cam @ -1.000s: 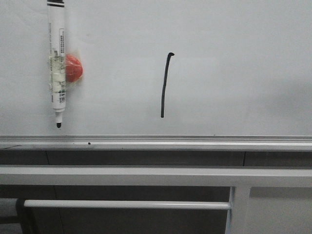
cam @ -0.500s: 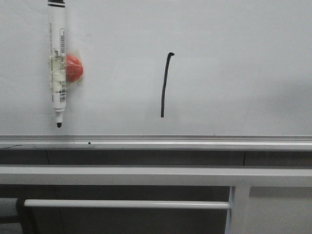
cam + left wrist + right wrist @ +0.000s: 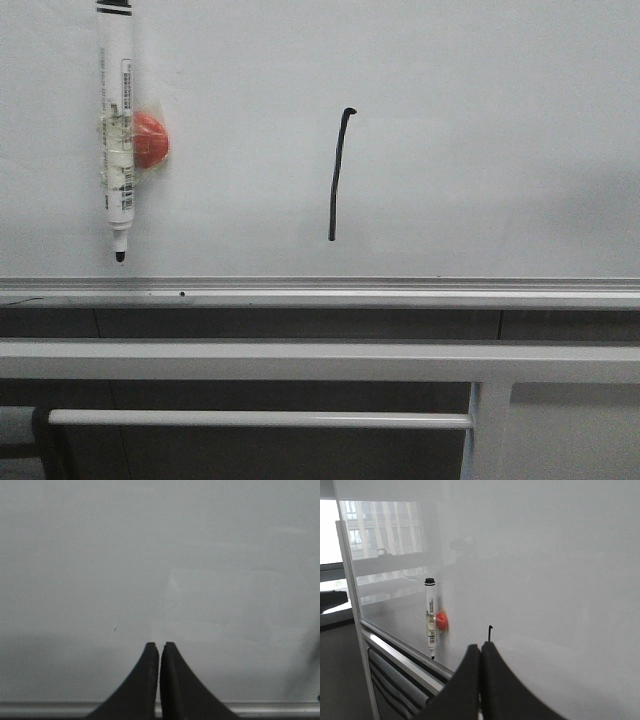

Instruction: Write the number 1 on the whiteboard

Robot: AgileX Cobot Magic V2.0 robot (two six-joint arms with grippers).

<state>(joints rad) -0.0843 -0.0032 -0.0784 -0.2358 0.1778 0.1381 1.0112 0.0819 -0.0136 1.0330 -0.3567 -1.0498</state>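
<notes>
The 1 (image 3: 338, 175) stands mid-whiteboard (image 3: 480, 150), complete. Both grippers, left (image 3: 159, 645) and right (image 3: 480, 646), show jaws clenched on nothing. Treat the marker (image 3: 116, 130), taped to a red magnet (image 3: 150, 140), as light, stiff and slippery; grasp its barrel mid-length.

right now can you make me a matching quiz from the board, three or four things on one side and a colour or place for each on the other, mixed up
Things:
1. marker pen
2. round magnet
3. number 1
4. aluminium rail

Descriptions:
A. red, beside the pen
B. silver, along the whiteboard's lower edge
C. thin black stroke, mid-board
D. white barrel, tip pointing down

Pairs: 1-D, 2-A, 3-C, 4-B
</notes>
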